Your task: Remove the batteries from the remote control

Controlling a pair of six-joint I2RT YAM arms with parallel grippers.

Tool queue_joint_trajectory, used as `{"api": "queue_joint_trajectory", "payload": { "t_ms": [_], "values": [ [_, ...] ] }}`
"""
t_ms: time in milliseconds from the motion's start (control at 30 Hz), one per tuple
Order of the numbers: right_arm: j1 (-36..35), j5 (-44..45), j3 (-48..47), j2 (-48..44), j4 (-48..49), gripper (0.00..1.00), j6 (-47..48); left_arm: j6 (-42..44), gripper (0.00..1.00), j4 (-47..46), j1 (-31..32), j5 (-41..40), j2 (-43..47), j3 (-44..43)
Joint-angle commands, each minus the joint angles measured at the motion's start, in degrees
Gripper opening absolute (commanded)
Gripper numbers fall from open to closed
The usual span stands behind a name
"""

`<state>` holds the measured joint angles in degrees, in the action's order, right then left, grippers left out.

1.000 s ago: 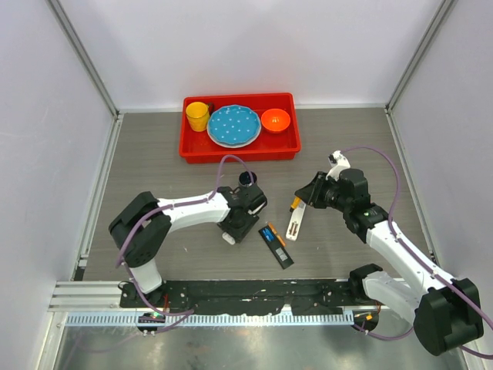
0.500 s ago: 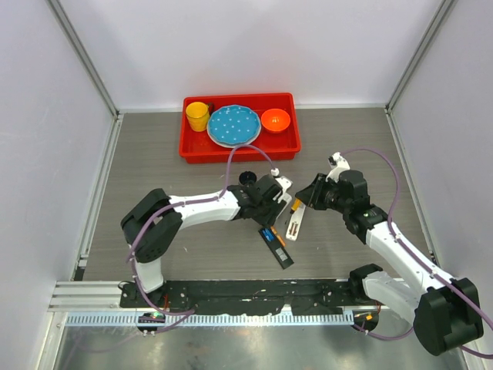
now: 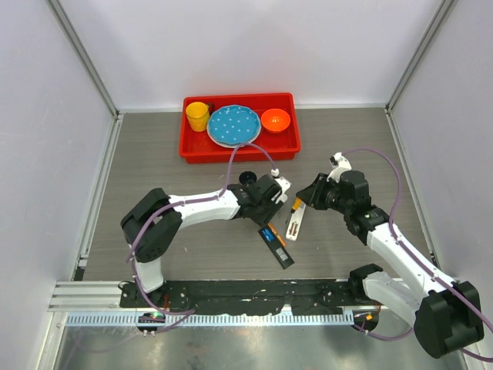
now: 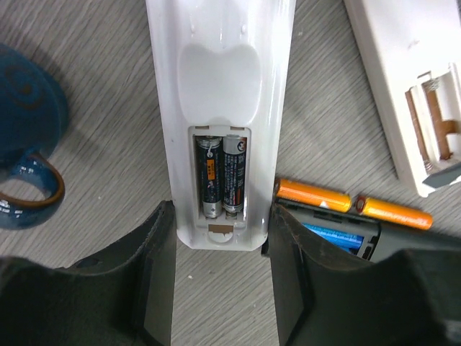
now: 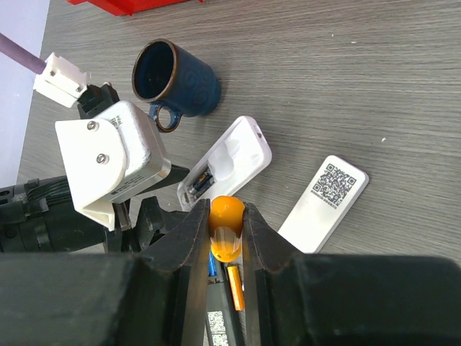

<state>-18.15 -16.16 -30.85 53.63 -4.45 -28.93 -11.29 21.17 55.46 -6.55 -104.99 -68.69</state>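
Observation:
A white remote (image 4: 220,108) lies back up with its cover off; two dark grey batteries (image 4: 222,173) sit in its bay. My left gripper (image 4: 220,227) has a finger touching each side of that remote's near end. Two orange batteries (image 4: 313,194) lie loose on the table beside a black remote (image 3: 276,245) that holds a blue battery (image 4: 335,236). My right gripper (image 5: 227,216) is shut on an orange screwdriver handle (image 5: 227,227), held above the remotes. In the top view the left gripper (image 3: 271,202) and the right gripper (image 3: 306,199) are close together.
A second white remote (image 4: 410,94) with an empty bay lies to the right; it shows a QR label in the right wrist view (image 5: 324,202). A dark blue mug (image 5: 173,79) stands just behind. A red tray (image 3: 239,150) with dishes is at the back.
My left arm has swung right from beside the black remote and brought along the white remote held in its jaws. In the last half second it barely moved. The right arm stays put.

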Motion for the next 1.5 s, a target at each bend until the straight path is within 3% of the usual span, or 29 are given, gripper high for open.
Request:
{"api": "queue_joint_trajectory", "payload": {
  "t_ms": [0, 167, 267, 400, 467, 500, 600, 667, 1000, 1467],
  "values": [
    [0.31, 0.43, 0.26, -0.19, 2.43, 0.01, 0.63, 3.11, 0.00, 1.51, 0.00, -1.01, 3.83, 1.01],
    [0.31, -0.27, 0.53, 0.08, 3.22, 0.01, 0.36, 4.52, 0.01, 3.09, 0.00, 1.36, 2.25, 1.54],
    [0.31, -0.80, 0.53, 0.08, 3.22, 0.01, 0.10, 3.82, 0.06, 3.53, 0.00, 1.36, 1.54, 1.62],
    [0.31, -1.06, 1.06, 0.25, 4.09, 0.01, -0.08, 2.77, 0.32, 2.65, 0.00, 0.57, 1.89, 2.59],
    [0.31, -1.41, 1.06, 0.34, 4.18, 0.01, -0.34, 2.41, 0.40, 2.82, 0.00, 0.04, 2.50, 3.21],
    [0.31, -1.59, 1.06, 0.34, 4.18, 0.01, -0.51, 2.33, 0.50, 2.65, 0.00, -0.48, 3.38, 3.55],
    [0.31, -2.03, 1.32, 0.60, 4.45, 0.01, -0.69, 1.45, 0.64, 1.43, -0.09, -1.71, 4.88, 5.31],
    [0.31, -2.20, 1.32, 0.78, 5.94, 0.01, -0.87, 0.48, 0.68, 0.89, -0.18, -2.68, 6.37, 6.98],
    [0.31, -3.17, 1.85, 1.22, 7.87, 0.01, -1.83, -5.22, 0.71, -11.47, -3.34, 1.53, 14.11, 17.35],
    [0.31, -3.96, 1.32, 3.15, 10.60, 0.01, -2.63, -9.36, 0.67, -29.51, -3.08, 7.69, 11.21, 25.18]
  ]
}}
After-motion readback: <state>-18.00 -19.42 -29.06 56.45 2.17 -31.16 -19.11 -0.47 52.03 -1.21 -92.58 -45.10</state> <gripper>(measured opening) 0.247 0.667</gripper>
